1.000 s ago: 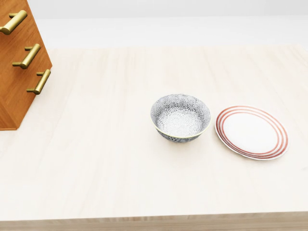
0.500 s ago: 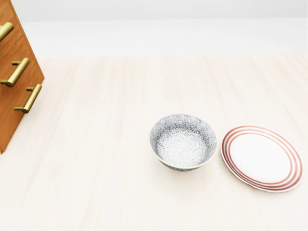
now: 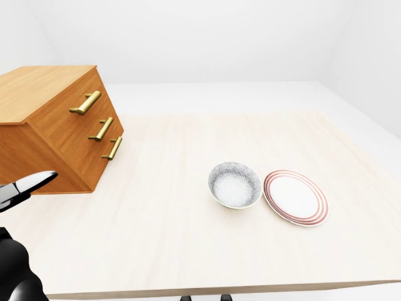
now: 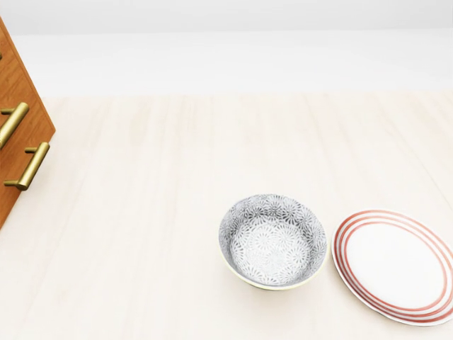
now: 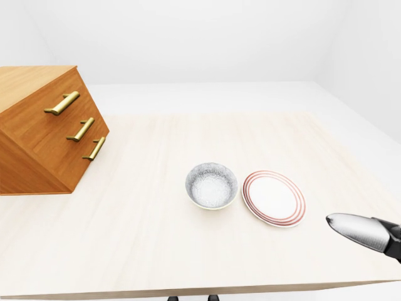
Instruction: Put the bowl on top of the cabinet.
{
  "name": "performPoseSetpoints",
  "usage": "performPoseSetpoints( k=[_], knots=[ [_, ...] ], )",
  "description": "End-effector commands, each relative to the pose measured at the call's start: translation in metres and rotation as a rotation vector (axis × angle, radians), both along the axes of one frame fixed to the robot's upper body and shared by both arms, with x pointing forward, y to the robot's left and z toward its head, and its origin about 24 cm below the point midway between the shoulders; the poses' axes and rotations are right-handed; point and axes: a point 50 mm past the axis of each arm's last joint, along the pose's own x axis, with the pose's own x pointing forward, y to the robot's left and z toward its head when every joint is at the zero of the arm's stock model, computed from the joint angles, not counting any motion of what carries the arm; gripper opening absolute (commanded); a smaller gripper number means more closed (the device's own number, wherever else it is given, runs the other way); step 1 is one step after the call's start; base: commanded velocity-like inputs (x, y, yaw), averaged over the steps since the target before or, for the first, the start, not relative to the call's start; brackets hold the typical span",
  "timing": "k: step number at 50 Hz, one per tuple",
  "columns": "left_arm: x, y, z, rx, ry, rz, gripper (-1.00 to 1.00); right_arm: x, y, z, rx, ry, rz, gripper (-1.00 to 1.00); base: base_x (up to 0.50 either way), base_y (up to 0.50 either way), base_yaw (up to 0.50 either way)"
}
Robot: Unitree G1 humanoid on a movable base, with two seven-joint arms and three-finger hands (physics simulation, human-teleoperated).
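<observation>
Pale tabletop (image 3: 156, 251), bowl (image 4: 272, 241) mouth-up beside plate (image 4: 396, 265); left hand (image 3: 28, 186) and right hand (image 5: 363, 231) barely visible, grip unclear

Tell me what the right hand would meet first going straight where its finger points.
Likely the red-ringed plate, just left of the right hand in the right-eye view; the hand's height is unclear.

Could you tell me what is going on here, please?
A humanoid robot faces a pale table, meant to put the patterned bowl on top of the wooden cabinet at the left. The bowl is not held yet: it sits upright on the table, just left of a red-ringed plate. Only the tips of its left hand and right hand show at the eye views' edges, apart from the bowl.
</observation>
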Motion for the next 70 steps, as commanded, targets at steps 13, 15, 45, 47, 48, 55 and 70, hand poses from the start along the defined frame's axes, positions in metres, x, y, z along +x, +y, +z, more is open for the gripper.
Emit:
performPoseSetpoints(
  k=[13, 15, 45, 47, 48, 55, 70],
  knots=[
    [0.0002, 0.0008, -0.0010, 0.000, 0.006, 0.003, 1.00, 0.0045, 0.0036, -0.0033, -0.034, 0.032, -0.010, 1.00, 0.00, 0.39, 0.00],
    [0.0003, 0.0010, -0.0013, -0.001, 0.008, 0.003, 1.00, 0.0041, 0.0033, -0.0040, -0.034, 0.035, -0.013, 1.00, 0.00, 0.50, 0.00],
    [0.0007, -0.0002, -0.0014, 0.001, 0.008, 0.002, 1.00, 0.0054, 0.0043, -0.0054, -0.045, 0.041, -0.022, 1.00, 0.00, 0.50, 0.00],
    [0.0008, -0.0003, -0.0015, 0.001, 0.009, 0.001, 1.00, 0.0052, 0.0041, -0.0048, -0.043, 0.037, -0.019, 1.00, 0.00, 0.50, 0.00],
    [0.0008, -0.0004, -0.0015, 0.001, 0.008, 0.001, 1.00, 0.0052, 0.0041, -0.0048, -0.043, 0.038, -0.019, 1.00, 0.00, 0.50, 0.00],
    [0.0013, -0.0002, -0.0022, 0.000, 0.012, 0.001, 1.00, 0.0054, 0.0041, -0.0059, -0.040, 0.044, -0.019, 1.00, 0.00, 0.50, 0.00],
    [0.0009, -0.0006, -0.0025, 0.001, 0.013, 0.001, 1.00, 0.0051, 0.0039, -0.0062, -0.043, 0.044, -0.026, 1.00, 0.00, 0.20, 0.00]
  ],
)
